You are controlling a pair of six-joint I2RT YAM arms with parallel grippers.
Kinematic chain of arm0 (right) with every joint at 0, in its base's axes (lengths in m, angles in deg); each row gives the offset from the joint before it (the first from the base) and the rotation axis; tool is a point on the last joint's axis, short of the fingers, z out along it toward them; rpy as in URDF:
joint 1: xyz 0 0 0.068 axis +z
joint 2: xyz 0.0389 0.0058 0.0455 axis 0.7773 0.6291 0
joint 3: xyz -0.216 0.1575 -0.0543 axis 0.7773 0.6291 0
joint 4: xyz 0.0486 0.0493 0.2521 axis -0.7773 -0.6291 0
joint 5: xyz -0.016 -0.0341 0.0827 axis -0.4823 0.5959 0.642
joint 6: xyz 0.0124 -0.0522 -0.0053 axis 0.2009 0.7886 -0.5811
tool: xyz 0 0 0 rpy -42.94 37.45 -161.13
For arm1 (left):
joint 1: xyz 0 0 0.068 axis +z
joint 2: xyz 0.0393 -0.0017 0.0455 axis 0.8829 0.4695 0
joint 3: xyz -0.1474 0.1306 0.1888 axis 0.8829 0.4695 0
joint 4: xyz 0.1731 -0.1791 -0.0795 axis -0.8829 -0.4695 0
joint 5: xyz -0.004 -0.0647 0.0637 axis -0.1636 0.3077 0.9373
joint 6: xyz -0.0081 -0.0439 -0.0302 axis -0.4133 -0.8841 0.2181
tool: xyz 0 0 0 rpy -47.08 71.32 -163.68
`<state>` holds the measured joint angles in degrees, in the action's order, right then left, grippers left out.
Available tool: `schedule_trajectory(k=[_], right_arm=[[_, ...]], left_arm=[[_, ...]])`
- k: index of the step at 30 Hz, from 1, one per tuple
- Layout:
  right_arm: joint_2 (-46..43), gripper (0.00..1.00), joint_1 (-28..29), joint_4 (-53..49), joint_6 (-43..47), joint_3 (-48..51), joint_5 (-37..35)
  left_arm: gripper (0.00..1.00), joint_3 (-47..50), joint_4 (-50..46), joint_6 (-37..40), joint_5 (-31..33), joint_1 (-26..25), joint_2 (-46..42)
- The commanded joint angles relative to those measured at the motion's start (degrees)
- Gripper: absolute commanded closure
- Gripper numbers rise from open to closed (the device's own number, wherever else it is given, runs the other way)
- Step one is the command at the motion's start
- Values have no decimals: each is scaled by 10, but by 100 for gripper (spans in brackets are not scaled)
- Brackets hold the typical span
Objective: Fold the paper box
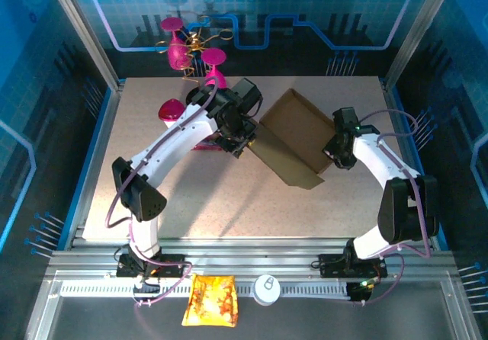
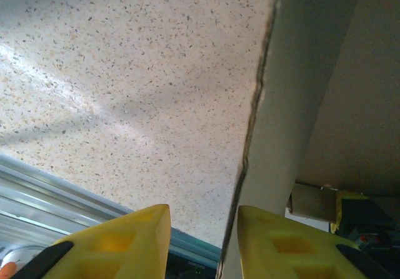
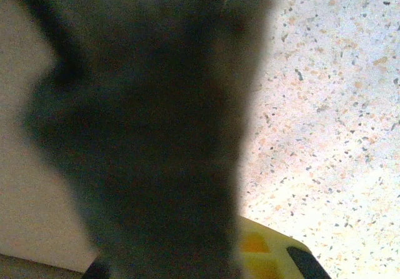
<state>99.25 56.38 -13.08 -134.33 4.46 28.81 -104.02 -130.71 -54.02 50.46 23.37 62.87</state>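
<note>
- Well behind both jaws, on the rail by the arm bases, lie an orange packet and a white round cap
- The left gripper has its yellow jaws spread, pinching nothing. A raw edge of the paper box runs into the gap, close against the right-hand finger, with bare table showing on the other side of it
- The right gripper sits at the box's opposite, right-hand wall. A dark blur covers most of its wrist camera and one yellow finger shows, so I cannot tell how its jaws stand
- The box stands open-topped between the two grippers, turned diagonally on the table
- The step looks like seizing opposite walls to fold a panel: centre the board edge in the left gap before closing, grip near a crease, and move both arms together so the box does not skid or twist
- Beyond the left jaws stand pink stemmed glasses
- No writing or brand can be read; the box is plain brown
</note>
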Motion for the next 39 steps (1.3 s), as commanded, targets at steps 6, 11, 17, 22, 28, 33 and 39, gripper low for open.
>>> schedule_trajectory(k=[6,11,17,22,28,33,39], right_arm=[[-12,100,17,15,-51,22,9],[-15,100,25,13,-64,29,12],[-21,100,25,2,-93,42,25],[-33,50,26,-32,-144,51,81],[-105,21,36,-69,-155,6,114],[-150,19,50,-104,-120,-55,116],[-180,26,51,-123,-74,-98,105]], left_arm=[[78,-28,-51,18,46,1,44],[77,-36,-55,37,75,1,59],[98,-42,-55,89,127,0,63],[100,-40,-61,213,179,-2,76],[100,-73,-62,374,239,-2,96],[100,-159,-93,477,278,-1,134],[100,-243,-97,577,338,-1,164]])
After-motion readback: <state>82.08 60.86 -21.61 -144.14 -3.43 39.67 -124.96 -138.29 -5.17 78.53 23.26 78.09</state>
